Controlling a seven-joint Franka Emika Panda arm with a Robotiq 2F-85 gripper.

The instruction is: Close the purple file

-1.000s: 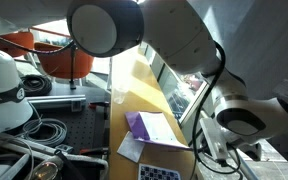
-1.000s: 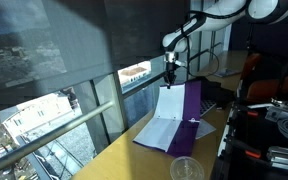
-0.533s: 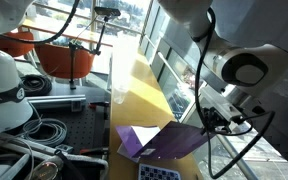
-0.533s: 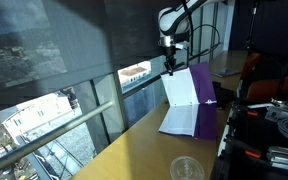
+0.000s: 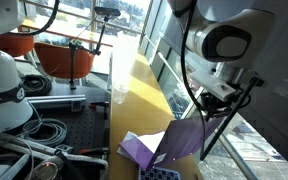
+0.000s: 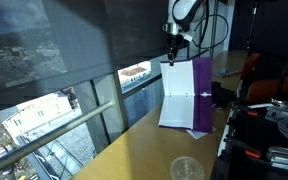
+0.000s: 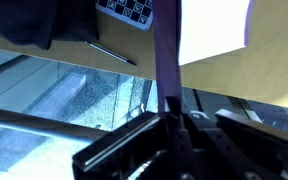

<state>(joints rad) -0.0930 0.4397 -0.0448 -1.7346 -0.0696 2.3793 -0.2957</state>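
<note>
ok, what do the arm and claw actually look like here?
Glossy white arm with rounded links and a dark grey round joint cap. Black cables loop alongside it. The claw is black, with a blocky body and slim fingers. No markings are legible.

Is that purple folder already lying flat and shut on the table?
No, the gripper holds a cover of the purple file standing upright by its top edge, with the white paper showing.
</note>
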